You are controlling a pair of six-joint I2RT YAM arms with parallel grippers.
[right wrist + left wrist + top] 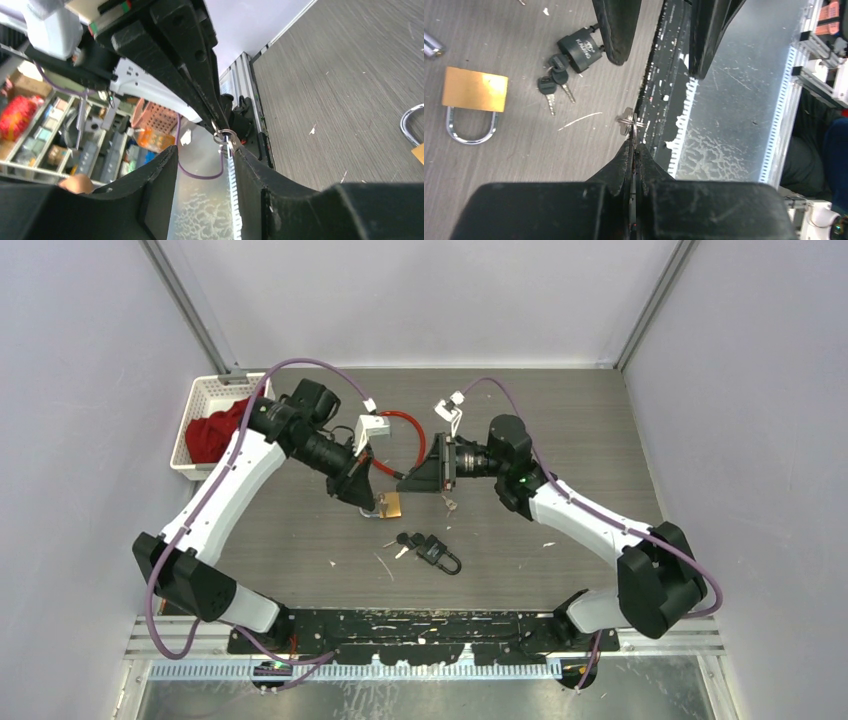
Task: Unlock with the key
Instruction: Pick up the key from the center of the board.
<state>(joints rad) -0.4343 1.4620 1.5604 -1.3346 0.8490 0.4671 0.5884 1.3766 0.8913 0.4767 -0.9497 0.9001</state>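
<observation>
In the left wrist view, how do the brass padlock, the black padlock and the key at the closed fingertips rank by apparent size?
1. brass padlock
2. black padlock, shackle partly hidden
3. key, smallest though nearest the camera

**Key blade buried, locks partly cropped**

The left gripper [633, 146], pinched closed, hides the blade of the key [626, 120]; only head and ring show. A finger [616, 30] of the right gripper [657, 67] covers part of the black padlock [579, 50]. The brass padlock [419, 153] runs off the right wrist view's right edge, and a silver piece [431, 46] at the left wrist view's edge is too cropped to name.
</observation>
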